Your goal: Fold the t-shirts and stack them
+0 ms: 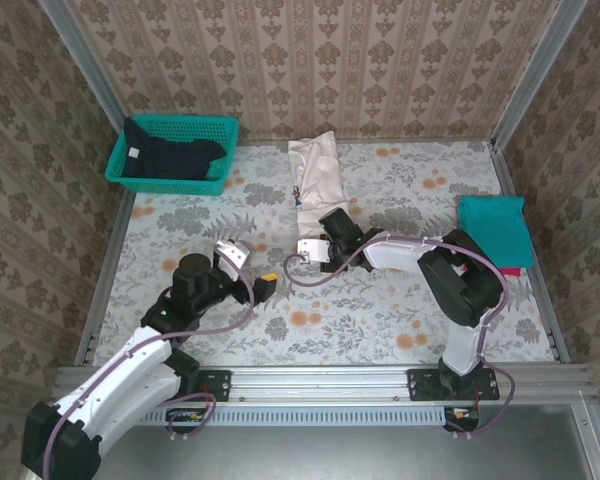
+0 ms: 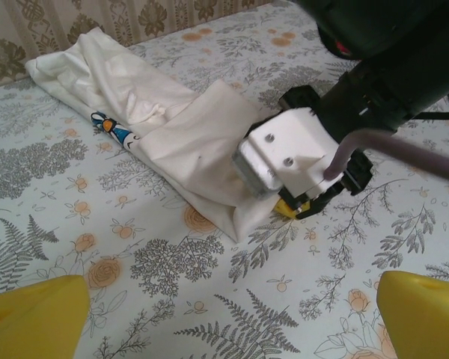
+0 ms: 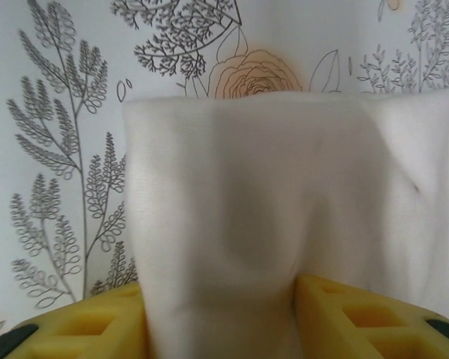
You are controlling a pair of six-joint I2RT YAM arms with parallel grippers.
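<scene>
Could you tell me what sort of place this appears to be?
Most likely a robot test cell dressed as a laundry spot: wallpaper panels in a metal frame, a left arm and right arm bolted to a rail, plus a cream-white t-shirt, a teal t-shirt and a basket of dark clothing.

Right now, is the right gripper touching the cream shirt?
Touching. The right wrist view shows the cream shirt running down between the fingers of the right gripper, pressed against both.
</scene>
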